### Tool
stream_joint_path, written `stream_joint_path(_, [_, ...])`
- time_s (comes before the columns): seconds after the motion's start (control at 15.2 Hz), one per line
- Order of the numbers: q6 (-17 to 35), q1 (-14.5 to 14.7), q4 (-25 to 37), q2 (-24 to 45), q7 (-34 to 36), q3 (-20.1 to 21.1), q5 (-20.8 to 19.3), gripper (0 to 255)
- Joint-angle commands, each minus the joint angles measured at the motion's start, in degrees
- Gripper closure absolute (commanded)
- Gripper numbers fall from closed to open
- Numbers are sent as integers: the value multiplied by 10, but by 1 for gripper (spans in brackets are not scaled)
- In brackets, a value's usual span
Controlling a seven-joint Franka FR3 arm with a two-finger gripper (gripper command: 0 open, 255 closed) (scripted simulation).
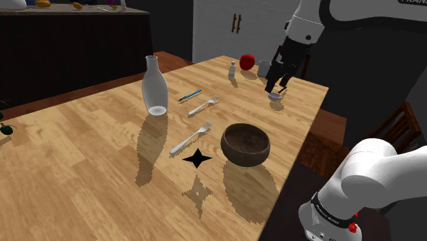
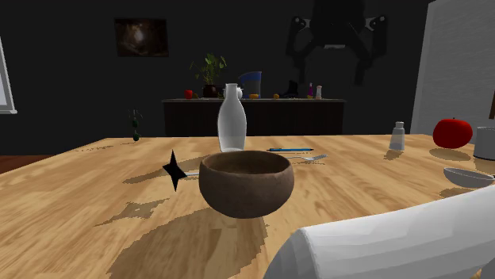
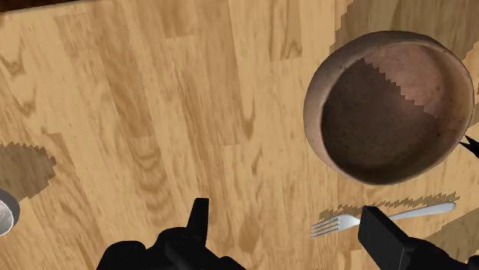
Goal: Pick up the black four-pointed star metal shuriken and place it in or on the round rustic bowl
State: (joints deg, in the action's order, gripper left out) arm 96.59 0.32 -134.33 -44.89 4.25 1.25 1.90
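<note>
The black four-pointed shuriken (image 1: 198,159) stands upright on the wooden table (image 1: 82,144), just to the shoulder view's left of the round brown rustic bowl (image 1: 246,144). My gripper (image 1: 277,85) hangs over the table's far right part, well away from both. It is open with nothing between its fingers (image 3: 198,222). In the wrist view the gripper (image 3: 292,230) looks down on bare wood, with the bowl (image 3: 388,107) ahead of it and one shuriken tip (image 3: 470,146) at the frame edge. The second exterior view shows the shuriken (image 2: 174,170) beside the bowl (image 2: 246,183).
A tall pale bottle (image 1: 154,85), two forks (image 1: 191,137) (image 1: 204,105) and a blue pen (image 1: 190,95) lie beyond the shuriken. A shaker (image 1: 233,68), red apple (image 1: 248,61), mug (image 1: 264,67) and small metal dish (image 1: 276,96) sit near the gripper.
</note>
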Motion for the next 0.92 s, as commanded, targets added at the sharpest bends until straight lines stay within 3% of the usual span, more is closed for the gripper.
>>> stream_joint_path(0.0, [0,0,0,0,0,0,0,0])
stream_joint_path(0.86, [154,120,-8,136,-121,69,40,0])
